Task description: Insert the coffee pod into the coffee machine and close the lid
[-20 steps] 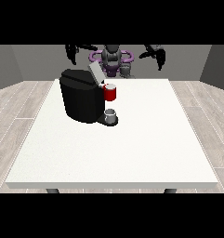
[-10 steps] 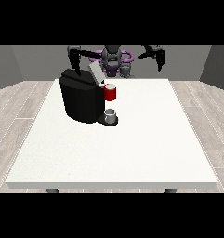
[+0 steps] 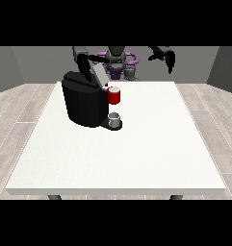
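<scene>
Plainly, these are the points that bear on handling:

Machine: the bulky black coffee machine [image 3: 83,103] stands on the large white table [image 3: 136,153], towards the view's left and the robot's side. It looks heavy and rigid, so I judge it will not shift under a light push.

Lid: the grey flat lid [image 3: 99,73] stands tilted up, open. Being stiff and hinged, it is probably best pressed down from its raised end.

Hand at the view's left [image 3: 83,62]: it is just above the machine's top, beside the lid; whether its fingers hold anything I cannot tell.

Hand at the view's right [image 3: 166,55]: raised, well apart from the machine, fingers hanging relaxed, holding nothing.

Pod: not plainly shown. A small grey thing [image 3: 114,118] sits at the machine's base; I cannot tell whether it is the pod.

Red thing at the machine [image 3: 114,96]: it sits at the machine's front, above the grey thing.
</scene>
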Available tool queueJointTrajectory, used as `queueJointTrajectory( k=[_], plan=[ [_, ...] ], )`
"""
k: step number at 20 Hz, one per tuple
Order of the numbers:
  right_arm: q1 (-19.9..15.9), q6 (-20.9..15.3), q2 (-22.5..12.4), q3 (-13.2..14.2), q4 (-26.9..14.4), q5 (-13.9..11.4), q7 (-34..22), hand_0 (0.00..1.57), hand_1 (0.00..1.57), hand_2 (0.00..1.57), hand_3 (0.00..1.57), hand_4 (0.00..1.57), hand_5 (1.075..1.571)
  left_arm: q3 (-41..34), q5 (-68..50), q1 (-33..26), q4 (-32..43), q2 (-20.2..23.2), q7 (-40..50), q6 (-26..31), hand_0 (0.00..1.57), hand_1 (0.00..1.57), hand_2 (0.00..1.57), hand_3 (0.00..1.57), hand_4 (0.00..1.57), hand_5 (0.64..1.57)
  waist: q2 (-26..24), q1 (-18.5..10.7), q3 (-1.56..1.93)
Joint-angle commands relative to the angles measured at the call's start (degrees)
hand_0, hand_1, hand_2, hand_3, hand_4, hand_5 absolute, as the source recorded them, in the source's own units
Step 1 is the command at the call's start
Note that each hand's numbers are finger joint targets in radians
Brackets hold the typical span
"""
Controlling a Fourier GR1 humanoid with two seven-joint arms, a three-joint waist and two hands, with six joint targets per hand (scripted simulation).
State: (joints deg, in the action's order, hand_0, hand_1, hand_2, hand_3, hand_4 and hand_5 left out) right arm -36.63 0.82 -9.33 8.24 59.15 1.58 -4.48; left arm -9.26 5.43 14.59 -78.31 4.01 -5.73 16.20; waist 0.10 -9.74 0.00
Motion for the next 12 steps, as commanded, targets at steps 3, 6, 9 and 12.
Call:
queueJointTrajectory(
  k=[3, 6, 9, 12],
  plan=[
    [-6.12, 0.3, -0.92, 0.44, -2.13, 0.21, -0.06, 0.0, 0.0, 0.0, 0.0, 0.17, 1.571, -0.68, 0.23, 0.53, -1.55, 2.37, -0.01, -0.99, 0.0, 0.0, 0.0, 0.0, 0.31, 1.571, 4.04, -0.16, 0.0],
    [-3.25, 2.72, -0.42, -1.74, -1.12, -0.29, 0.0, 0.0, 0.0, 0.0, 0.0, 0.16, 1.571, -0.31, 1.15, -2.87, -1.93, 1.5, -0.04, -3.15, 0.0, 0.0, 0.0, 0.0, 0.35, 1.571, 1.27, 2.3, 0.0],
    [-9.63, -0.16, -0.99, -1.91, -2.22, -2.3, -1.99, 0.0, 0.0, 0.0, 0.0, 0.21, 1.571, -0.25, -0.43, -1.38, -1.43, 2.9, -0.92, -0.05, 0.0, 0.0, 0.0, 0.0, 0.35, 1.571, 3.72, -0.51, -0.02],
    [-9.89, 1.06, -1.62, -2.82, -2.9, -3.4, 0.34, 0.0, 0.0, 0.0, 0.0, 0.12, 1.571, 1.8, 0.59, -0.66, -3.56, 0.61, 3.08, -2.13, 0.0, 0.0, 0.0, 0.0, 0.36, 1.571, 3.87, -1.45, 0.01]
  ],
)
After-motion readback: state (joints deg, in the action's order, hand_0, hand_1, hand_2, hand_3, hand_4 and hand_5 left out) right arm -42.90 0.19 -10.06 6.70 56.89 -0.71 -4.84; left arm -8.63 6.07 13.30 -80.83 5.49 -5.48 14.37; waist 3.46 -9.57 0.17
